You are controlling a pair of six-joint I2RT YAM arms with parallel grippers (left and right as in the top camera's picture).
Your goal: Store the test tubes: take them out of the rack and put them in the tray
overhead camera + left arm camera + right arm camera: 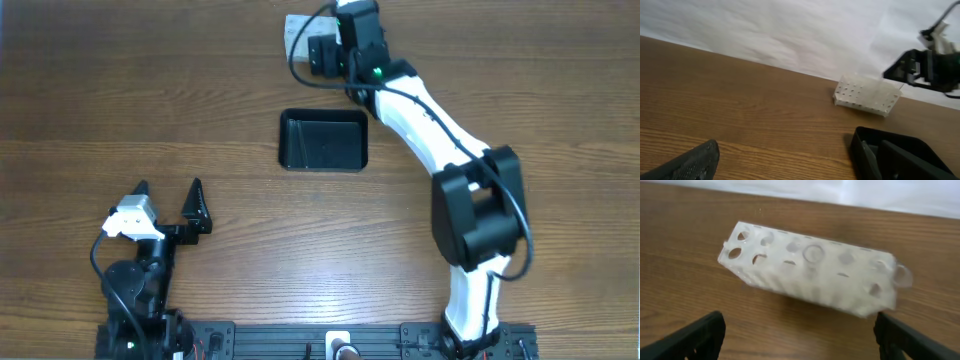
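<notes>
tabletop [150, 100]: brown wood grain, carrying everything in the scene.
backdrop [765, 30]: plain white, rising behind the tabletop's far edge.
right arm [430, 120]: white and black, stretched from the near right up to the far middle of the top view.
left arm [140, 270]: folded low at the near left, well apart from tray and rack.
tray [283, 140]: black, rectangular, near the tabletop's middle, between the arms' bases and the rack; contents too dark to tell.
rack [810, 275]: white, translucent, rows of round holes, lying flat at the far edge beyond the tray, apart from it.
right pincer [797, 317]: spread wide, holding nothing, above the rack, one finger off each end, not touching.
left pincer [168, 190]: spread wide, holding nothing, well above the bare wood at the near left.
clear ring [812, 254]: in a hole near the rack's middle, perhaps a test tube's mouth; cannot tell.
</notes>
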